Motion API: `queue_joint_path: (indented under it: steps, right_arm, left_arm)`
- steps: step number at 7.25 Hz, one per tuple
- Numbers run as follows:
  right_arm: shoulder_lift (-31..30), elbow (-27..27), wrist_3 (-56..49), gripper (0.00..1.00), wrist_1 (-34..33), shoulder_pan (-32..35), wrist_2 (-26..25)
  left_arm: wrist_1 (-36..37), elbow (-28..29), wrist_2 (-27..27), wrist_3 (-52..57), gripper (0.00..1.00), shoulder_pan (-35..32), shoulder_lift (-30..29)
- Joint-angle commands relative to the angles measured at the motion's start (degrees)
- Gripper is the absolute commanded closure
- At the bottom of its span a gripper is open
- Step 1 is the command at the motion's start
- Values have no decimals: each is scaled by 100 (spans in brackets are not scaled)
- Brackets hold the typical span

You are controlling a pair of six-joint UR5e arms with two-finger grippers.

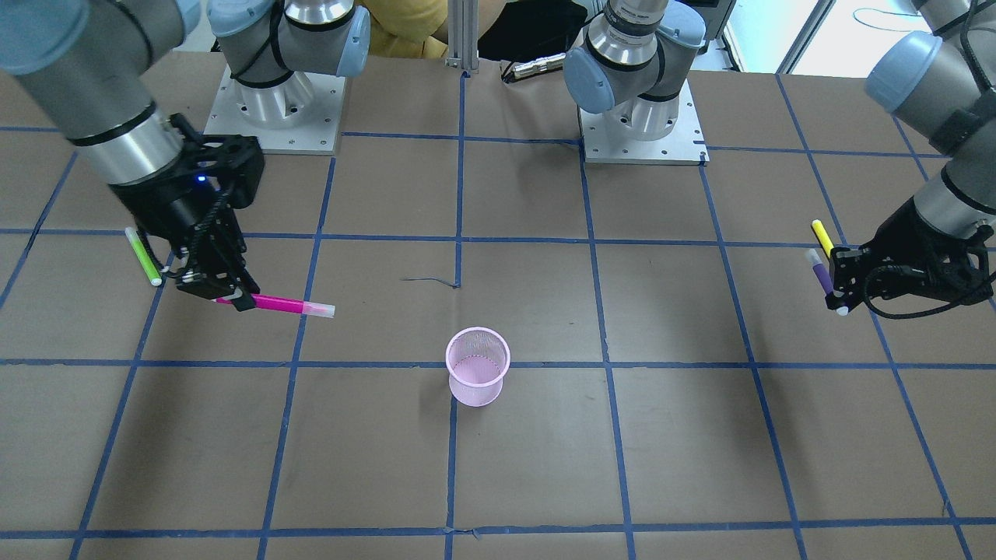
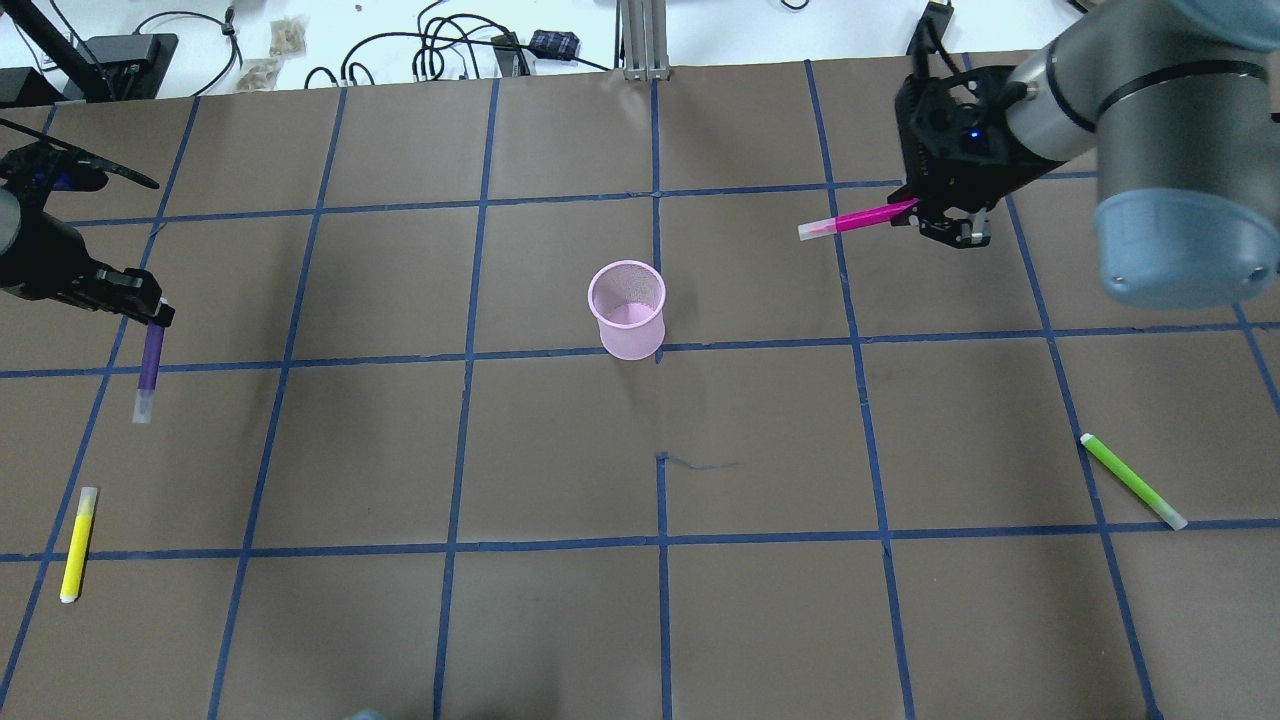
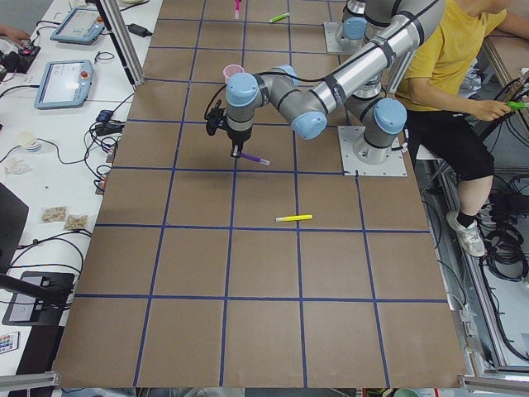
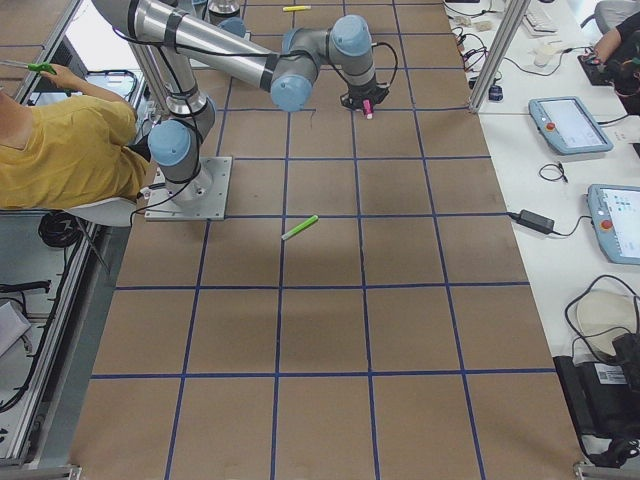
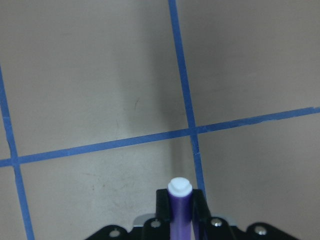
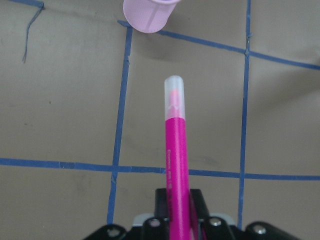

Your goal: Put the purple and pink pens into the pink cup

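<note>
Two robot arms reach over a brown table (image 2: 560, 610) marked into squares with blue tape (image 2: 469, 357), seen from above and behind the robot.

At far left, the left claw (image 2: 152, 316) is closed on one end of the purple pen (image 2: 149, 370). The pen sticks out of the fingers toward the robot's side, its pale tip at the free end, and is raised a little off the table. Nearer the robot on the same side, a yellow pen (image 2: 77, 545) lies flat on the table, well apart from the claw.

At the centre, the pink cup (image 2: 630, 335) stands upright on a tape line, its mesh mouth open upward. Both task pens are outside it and well apart from it.

To the right and farther back, the pink pen (image 2: 855, 220) is held roughly level, its clear cap pointing left toward the cup. The right claw (image 2: 920, 212) is clamped on the pen's other end, with a blue light (image 2: 975, 133) glowing on its body.

At near right, a green pen (image 2: 1133, 481) lies flat on the table at a slant, well apart from the right claw.
</note>
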Motion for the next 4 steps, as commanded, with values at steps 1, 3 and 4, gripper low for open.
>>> queue_joint_path:
  steps: [1,3,4]
  right_arm:
    - [549,-326,987,82,-407,1232,-1198]
    - [1349,-1081,1911,97,-338,2462,-3124]
    - [1675,-1319,2220,99,-338,2895,-3572]
  left_arm:
    - [-2,-31,-67,16,98,37,11]
    - [-81,-14,-260,16,98,28,64]
    - [-81,-5,-270,16,98,28,73]
